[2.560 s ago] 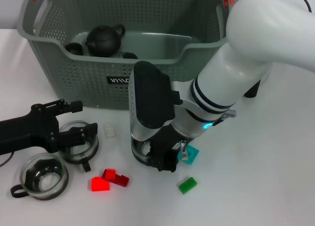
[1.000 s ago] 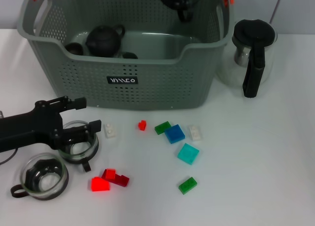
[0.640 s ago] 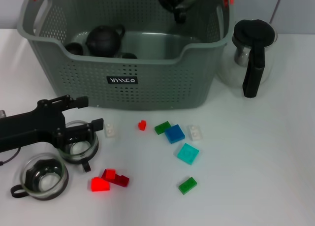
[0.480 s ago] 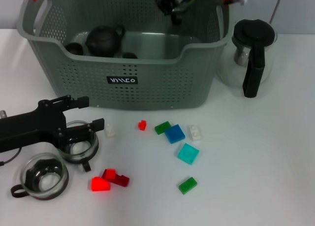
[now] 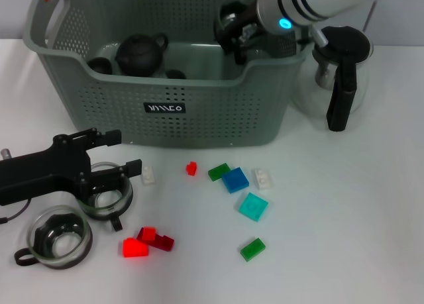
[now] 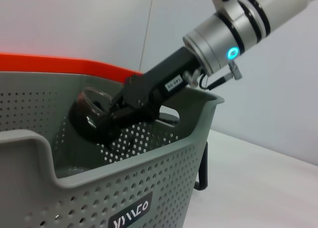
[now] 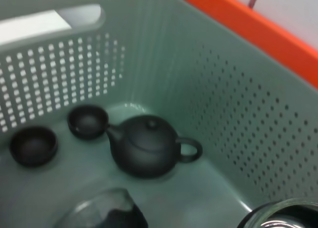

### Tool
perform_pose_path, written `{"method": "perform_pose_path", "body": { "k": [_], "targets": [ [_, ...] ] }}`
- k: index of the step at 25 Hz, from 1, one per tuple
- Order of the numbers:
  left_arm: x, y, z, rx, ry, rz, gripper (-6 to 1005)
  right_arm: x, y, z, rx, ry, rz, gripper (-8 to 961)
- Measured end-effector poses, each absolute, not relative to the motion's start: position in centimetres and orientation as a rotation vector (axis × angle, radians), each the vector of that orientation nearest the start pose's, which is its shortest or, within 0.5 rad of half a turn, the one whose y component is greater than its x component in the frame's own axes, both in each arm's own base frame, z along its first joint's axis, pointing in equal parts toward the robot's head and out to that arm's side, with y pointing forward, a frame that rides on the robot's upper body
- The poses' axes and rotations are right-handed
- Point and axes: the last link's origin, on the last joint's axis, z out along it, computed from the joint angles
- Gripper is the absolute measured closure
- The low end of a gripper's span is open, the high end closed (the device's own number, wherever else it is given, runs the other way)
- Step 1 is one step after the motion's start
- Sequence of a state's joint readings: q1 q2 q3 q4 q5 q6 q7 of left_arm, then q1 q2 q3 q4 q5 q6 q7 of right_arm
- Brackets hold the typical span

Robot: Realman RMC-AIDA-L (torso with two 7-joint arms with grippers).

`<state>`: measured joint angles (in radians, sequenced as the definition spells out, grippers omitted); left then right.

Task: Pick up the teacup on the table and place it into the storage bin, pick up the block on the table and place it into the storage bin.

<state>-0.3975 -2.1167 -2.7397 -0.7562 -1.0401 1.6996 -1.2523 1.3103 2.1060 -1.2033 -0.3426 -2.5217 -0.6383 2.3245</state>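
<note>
Over the storage bin (image 5: 199,85), a teacup (image 6: 92,114) is clamped by the right gripper (image 6: 117,119); it should be lowered clear of the teapot (image 5: 140,53) before release.

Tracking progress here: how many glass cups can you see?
3. Near cup at the table's left front; second cup just behind it, by the left tool; third cup held by the right tool above the bin. More may be hidden inside the bin.
</note>
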Motion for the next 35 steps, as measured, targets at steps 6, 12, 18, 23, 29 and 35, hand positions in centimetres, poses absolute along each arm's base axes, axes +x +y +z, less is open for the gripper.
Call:
{"method": "perform_pose_path", "body": {
  "k": [6,12,18,23,29,35],
  "targets": [
    [-30.5,28.6,2.9,-2.557,-0.610,-0.745,222,7.2,48.5,-8.7,-2.472,0.506,-0.128,879],
    [-30.5,28.7,2.9,-2.554,-0.610,-0.746,222,7.1,48.4,-8.7,-2.482,0.509,-0.134,846],
    [-30.5,28.7,2.9,-2.554,-0.607,-0.746,222,6.6,48.3,-8.5,-2.504,0.504,-0.141,814],
    [-30.5,28.7,3.0,-2.553,-0.604,-0.746,222,6.2,48.2,-8.5,-2.514,0.498,-0.150,787],
    [-30.5,28.7,3.0,-2.553,-0.603,-0.746,222,5.6,48.1,-8.6,-2.527,0.468,-0.172,712],
    [-30.5,28.7,2.9,-2.551,-0.606,-0.744,222,4.0,47.9,-7.2,-2.564,0.446,-0.144,485]
  ]
}}
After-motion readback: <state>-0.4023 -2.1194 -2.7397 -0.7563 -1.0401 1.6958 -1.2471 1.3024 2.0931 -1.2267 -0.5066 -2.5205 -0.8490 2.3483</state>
